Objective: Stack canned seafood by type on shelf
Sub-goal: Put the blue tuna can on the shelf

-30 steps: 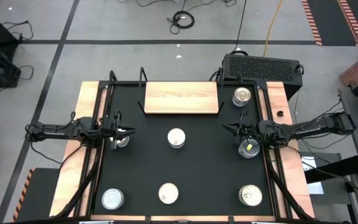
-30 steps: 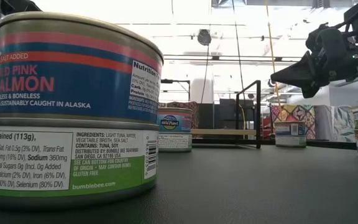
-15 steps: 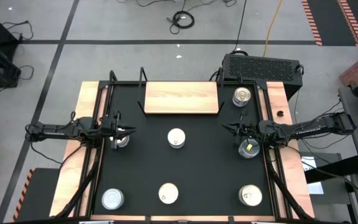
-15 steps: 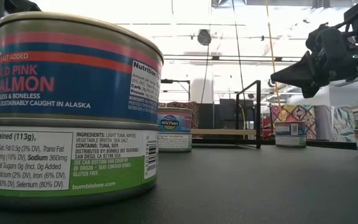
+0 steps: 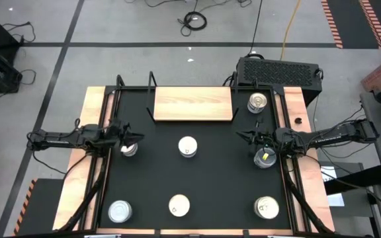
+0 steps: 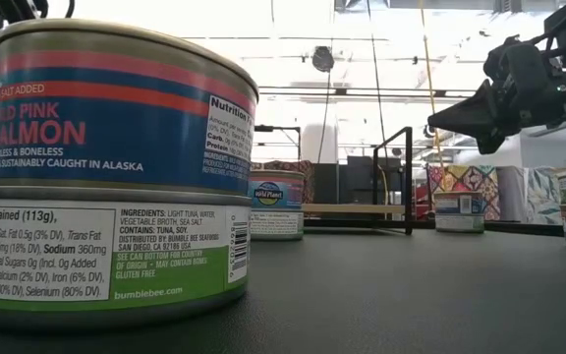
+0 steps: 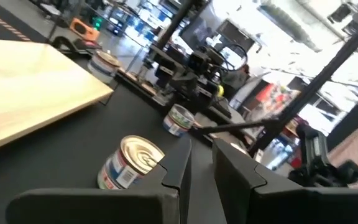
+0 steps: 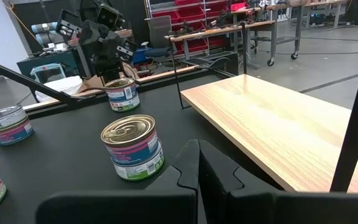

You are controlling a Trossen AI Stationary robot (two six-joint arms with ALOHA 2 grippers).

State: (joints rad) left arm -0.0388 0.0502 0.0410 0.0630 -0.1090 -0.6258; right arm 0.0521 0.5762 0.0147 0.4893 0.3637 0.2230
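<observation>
Several tins stand on the black table. One (image 5: 187,147) is at the centre, one (image 5: 258,102) is at the far right beside the shelf, and three are along the near edge (image 5: 120,211) (image 5: 178,205) (image 5: 266,207). The low view shows a salmon tin (image 6: 116,108) resting on a tuna tin. The shelf (image 5: 192,104) is a pale board at the far middle, with nothing on it. My left gripper (image 5: 139,138) hovers over a tin (image 5: 129,149) at the left, open by a narrow gap (image 7: 202,155). My right gripper (image 5: 241,137) is shut (image 8: 197,152) and hovers beside a tin (image 5: 264,157) at the right.
Black rods (image 5: 152,99) stand at the shelf's ends. Wooden strips (image 5: 91,112) flank the table. A black box (image 5: 280,71) sits behind the far right corner. Bare tabletop lies between the centre tin and the shelf.
My left gripper has risen a little above the tin beneath it. The tins and the right arm have kept still.
</observation>
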